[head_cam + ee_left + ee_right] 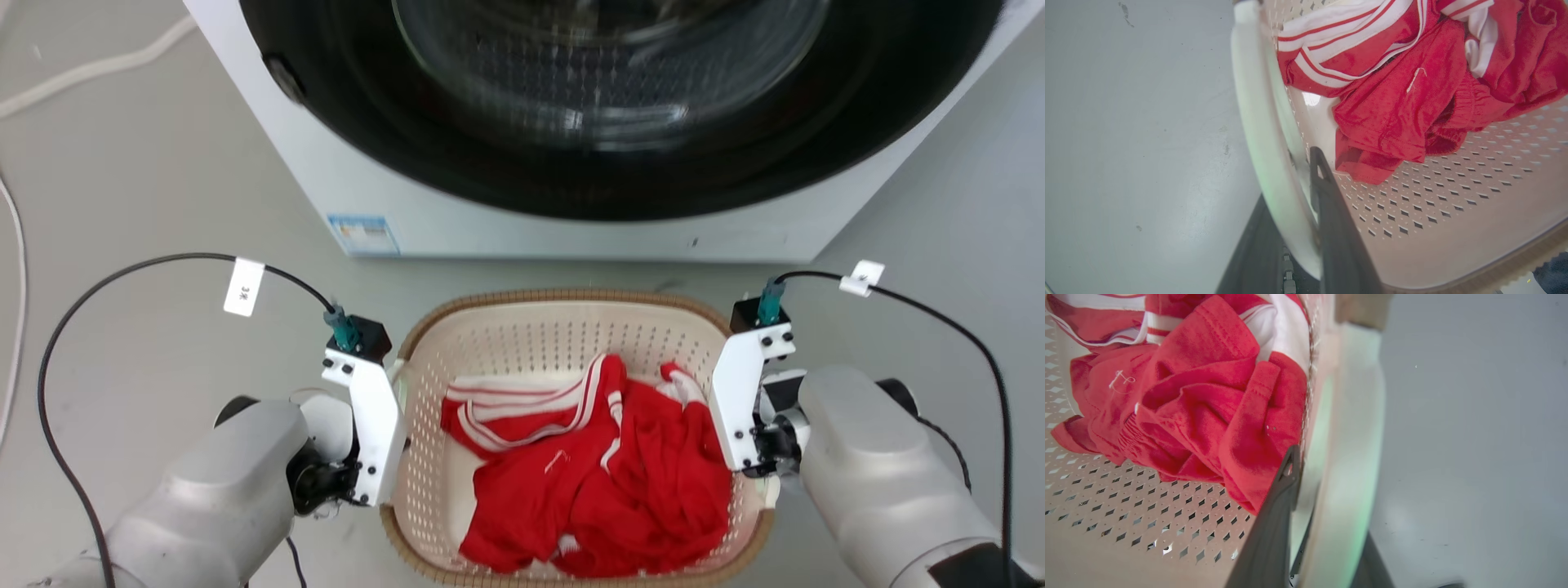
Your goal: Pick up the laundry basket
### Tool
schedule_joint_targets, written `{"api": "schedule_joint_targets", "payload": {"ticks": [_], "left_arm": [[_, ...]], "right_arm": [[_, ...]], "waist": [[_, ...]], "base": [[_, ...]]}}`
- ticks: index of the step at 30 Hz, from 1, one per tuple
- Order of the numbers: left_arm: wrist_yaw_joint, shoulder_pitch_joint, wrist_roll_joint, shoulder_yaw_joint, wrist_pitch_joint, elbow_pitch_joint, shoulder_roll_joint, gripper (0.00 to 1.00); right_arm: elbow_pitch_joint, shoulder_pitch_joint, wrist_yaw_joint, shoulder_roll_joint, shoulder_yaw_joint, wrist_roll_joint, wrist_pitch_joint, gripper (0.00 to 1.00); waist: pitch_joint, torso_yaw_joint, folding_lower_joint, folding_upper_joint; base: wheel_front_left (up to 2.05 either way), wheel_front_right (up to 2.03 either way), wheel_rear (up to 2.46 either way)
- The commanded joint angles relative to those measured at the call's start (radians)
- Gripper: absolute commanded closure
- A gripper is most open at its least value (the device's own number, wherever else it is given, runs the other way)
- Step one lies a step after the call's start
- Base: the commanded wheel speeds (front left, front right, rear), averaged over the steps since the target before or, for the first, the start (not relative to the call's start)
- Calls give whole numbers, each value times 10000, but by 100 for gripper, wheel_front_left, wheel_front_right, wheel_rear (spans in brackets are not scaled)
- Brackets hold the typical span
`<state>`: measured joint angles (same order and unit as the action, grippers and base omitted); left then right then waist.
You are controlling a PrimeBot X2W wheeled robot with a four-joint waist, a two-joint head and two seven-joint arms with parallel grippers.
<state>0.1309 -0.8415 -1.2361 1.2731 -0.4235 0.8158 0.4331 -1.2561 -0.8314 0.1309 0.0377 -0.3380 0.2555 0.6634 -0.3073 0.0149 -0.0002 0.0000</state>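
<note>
The cream plastic laundry basket with a brown woven rim is held up off the grey floor, near me, before the white washing machine (red clothes inside). My left claw and right claw each pinch a white side handle.

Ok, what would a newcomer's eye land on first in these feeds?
The red, white-striped clothes heaped in the cream laundry basket, centre of the head view. Next, the left gripper and right gripper closed on its side handles, one finger inside, one outside. Behind looms the washing machine with its dark round door.
</note>
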Motion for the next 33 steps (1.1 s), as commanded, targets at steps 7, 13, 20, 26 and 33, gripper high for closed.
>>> {"api": "schedule_joint_targets", "payload": {"ticks": [7,13,20,26,33], "left_arm": [[-8,500,-446,56,-1030,-337,558,100],[-8,909,-123,93,-1975,-534,752,100],[-7,1163,-484,102,-2558,-600,810,100],[-7,1242,-675,103,-2844,-597,712,100],[-5,1490,-809,113,-3017,-576,741,100]], "right_arm": [[417,642,-2,225,-754,665,1109,100],[1001,1013,12,220,-1513,1489,2052,100],[1030,1099,14,221,-1781,1900,2515,100],[975,983,14,219,-1885,2102,2674,100],[966,1064,14,209,-2030,2394,2828,100]], "waist": [[1952,-355,2,0],[2578,-476,2,0],[3076,-489,2,0],[3340,-462,2,0],[3574,-536,2,0]], "base": [[0,0,0],[0,0,0],[0,0,0],[0,0,0],[0,0,0]]}}
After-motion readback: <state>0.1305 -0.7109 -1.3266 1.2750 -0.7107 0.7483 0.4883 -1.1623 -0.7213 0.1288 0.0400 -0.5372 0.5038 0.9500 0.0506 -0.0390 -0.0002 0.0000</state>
